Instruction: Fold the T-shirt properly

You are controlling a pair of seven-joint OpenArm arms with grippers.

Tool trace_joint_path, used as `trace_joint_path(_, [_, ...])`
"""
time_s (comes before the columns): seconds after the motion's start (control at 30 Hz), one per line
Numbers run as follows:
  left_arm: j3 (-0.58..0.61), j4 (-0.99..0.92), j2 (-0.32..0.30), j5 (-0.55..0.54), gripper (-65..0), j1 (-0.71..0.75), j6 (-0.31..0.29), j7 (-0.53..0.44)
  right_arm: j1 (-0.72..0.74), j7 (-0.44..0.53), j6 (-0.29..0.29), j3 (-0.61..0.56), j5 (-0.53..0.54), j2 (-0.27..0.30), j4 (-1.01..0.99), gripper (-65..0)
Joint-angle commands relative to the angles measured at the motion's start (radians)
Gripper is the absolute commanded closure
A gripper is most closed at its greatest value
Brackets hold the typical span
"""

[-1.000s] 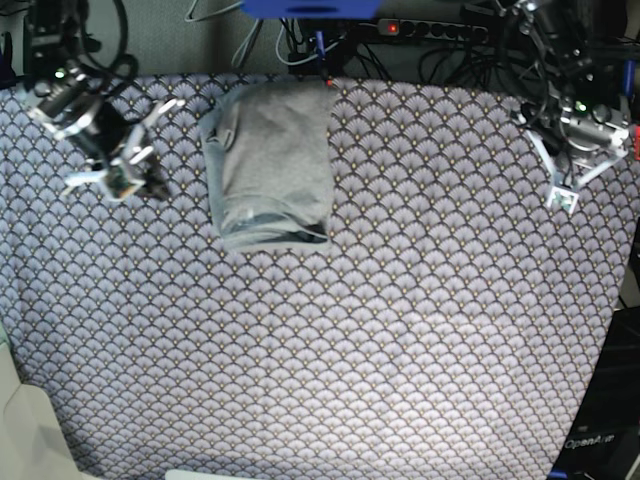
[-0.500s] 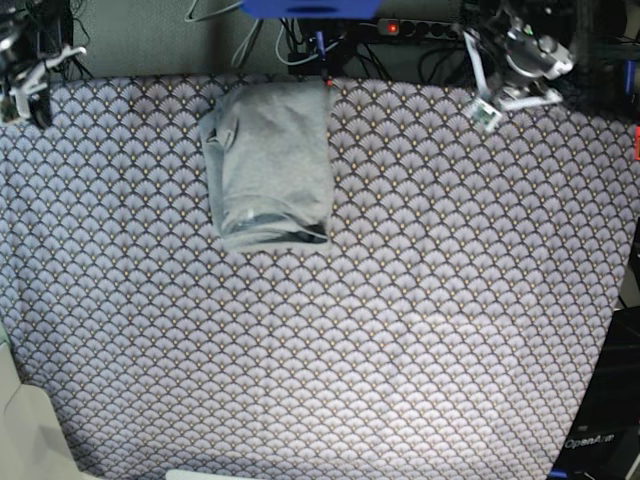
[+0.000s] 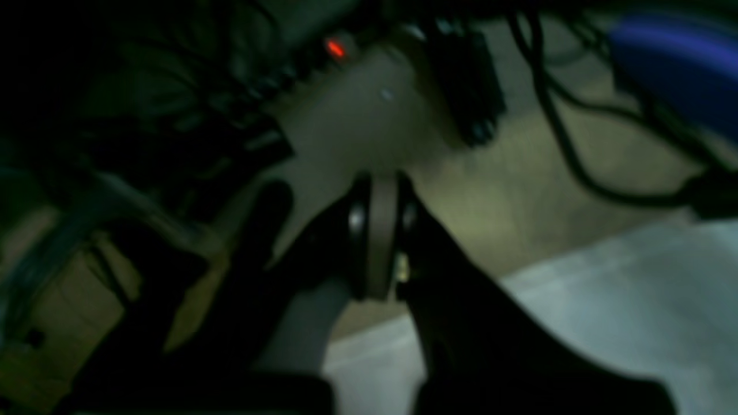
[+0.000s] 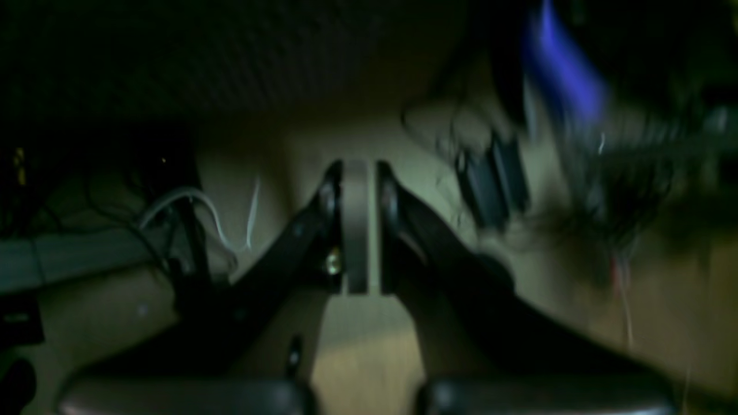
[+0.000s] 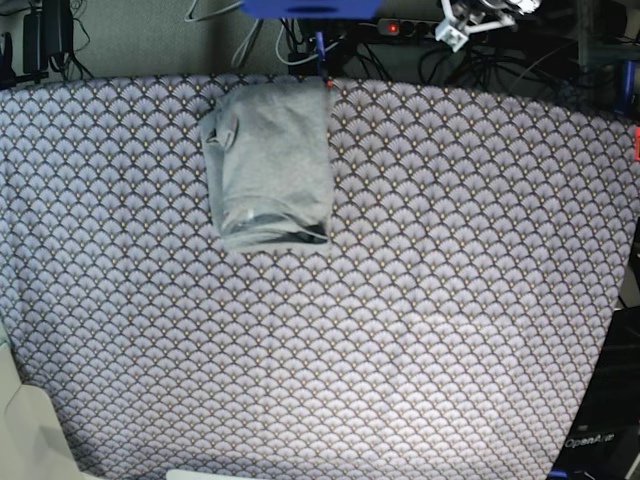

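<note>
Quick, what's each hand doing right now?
Left hand: closed, holding nothing.
Right hand: closed, holding nothing.

"OpenArm" lettering on dark base (image 5: 598, 440), lower right corner

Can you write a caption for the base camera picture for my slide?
Folded grey T-shirt lying on the purple patterned tablecloth, with neither gripper touching it.

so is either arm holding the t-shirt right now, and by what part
Nothing is held. Both wrist views show shut, empty fingers, left gripper and right gripper, away from the folded T-shirt on the tablecloth.
</note>
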Motion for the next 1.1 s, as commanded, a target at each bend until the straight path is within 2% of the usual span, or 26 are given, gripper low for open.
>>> trace_joint_path(0.0, [-0.004,-0.034,0.012,0.015,0.0,-0.007,0.002,-0.04,0.022,0.06,0.004,0.006,-0.023,0.009,-0.064,-0.9])
trace_joint_path(0.07, [-0.011,-0.14,0.047,0.08,0.0,-0.034,0.002,-0.115,0.07,0.137,0.004,0.021,-0.097,0.031,-0.212,-0.9])
trace_joint_path(0.17, [-0.089,-0.287,0.112,0.184,0.0,-0.076,0.002,-0.249,0.157,0.22,0.004,0.076,-0.201,0.045,-0.408,-0.9])
trace_joint_path(0.33, [-0.248,-0.559,0.181,0.337,0.0,-0.195,0.002,-0.45,0.263,0.247,0.004,0.173,-0.353,0.088,-0.598,-0.9])
trace_joint_path(0.5, [-0.426,-0.892,0.172,0.433,0.0,-0.352,0.002,-0.611,0.329,0.246,0.004,0.184,-0.488,0.1,-0.698,-0.9])
trace_joint_path(0.57, [-0.497,-1.022,0.147,0.479,0.0,-0.412,0.002,-0.685,0.345,0.246,0.004,0.184,-0.535,0.094,-0.716,-0.9])
trace_joint_path(0.73, [-0.548,-1.304,0.076,0.615,0.0,-0.495,0.002,-0.834,0.389,0.246,0.004,0.184,-0.687,0.092,-0.773,-0.9])
trace_joint_path(0.77, [-0.549,-1.367,0.061,0.638,0.0,-0.508,0.032,-0.872,0.398,0.244,0.004,0.184,-0.723,0.092,-0.795,-0.9])
trace_joint_path(0.83, [-0.548,-1.467,0.041,0.672,0.0,-0.548,0.156,-0.921,0.421,0.244,0.004,0.184,-0.793,0.092,-0.831,-0.9])
trace_joint_path(0.9, [-0.549,-1.533,0.029,0.7,0.0,-0.59,0.279,-0.918,0.438,0.224,0.004,0.184,-0.862,0.091,-0.865,-1.0])
trace_joint_path(0.97, [-0.549,-1.538,0.03,0.715,0.0,-0.628,0.417,-0.875,0.473,0.152,0.004,0.184,-0.939,0.077,-0.894,-1.0])
trace_joint_path(1.0, [-0.549,-1.538,0.03,0.721,0.0,-0.639,0.471,-0.85,0.489,0.121,-0.018,0.184,-0.962,0.069,-0.897,-1.0])
trace_joint_path(1.07, [-0.549,-1.538,0.038,0.736,0.0,-0.66,0.574,-0.789,0.513,0.071,-0.121,0.184,-1.005,0.052,-0.902,-1.0])
